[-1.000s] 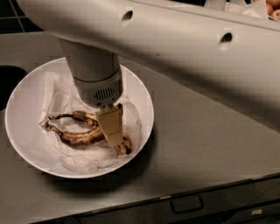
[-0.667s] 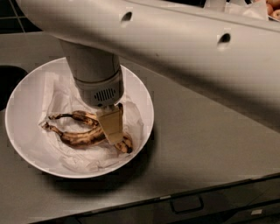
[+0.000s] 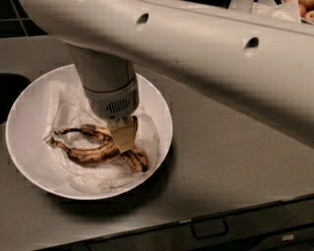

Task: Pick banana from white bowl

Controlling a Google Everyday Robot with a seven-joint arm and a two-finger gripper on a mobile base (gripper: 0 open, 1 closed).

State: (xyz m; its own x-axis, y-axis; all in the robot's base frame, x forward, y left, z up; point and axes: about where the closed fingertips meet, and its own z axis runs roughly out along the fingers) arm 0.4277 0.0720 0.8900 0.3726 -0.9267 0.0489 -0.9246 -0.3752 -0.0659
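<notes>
The white bowl [image 3: 29,147] is wide and shallow and sits on the grey counter at the left, lined with crumpled white paper [image 3: 66,105]. The banana [image 3: 91,154], curved, yellow-brown with dark streaks and a thin dark stem pointing left, lies on the paper in the bowl's middle. A second dark-stemmed piece [image 3: 88,130] lies just above it, touching it. My gripper [image 3: 122,139] reaches straight down into the bowl from the grey wrist [image 3: 108,83] and sits on the banana's right half, hiding part of it.
My white arm [image 3: 206,54] spans the top of the view over the grey counter [image 3: 235,162]. A dark recess [image 3: 10,90] lies at the left edge. The counter's front edge has a drawer handle [image 3: 208,228]. Some fruit [image 3: 306,12] shows at the top right.
</notes>
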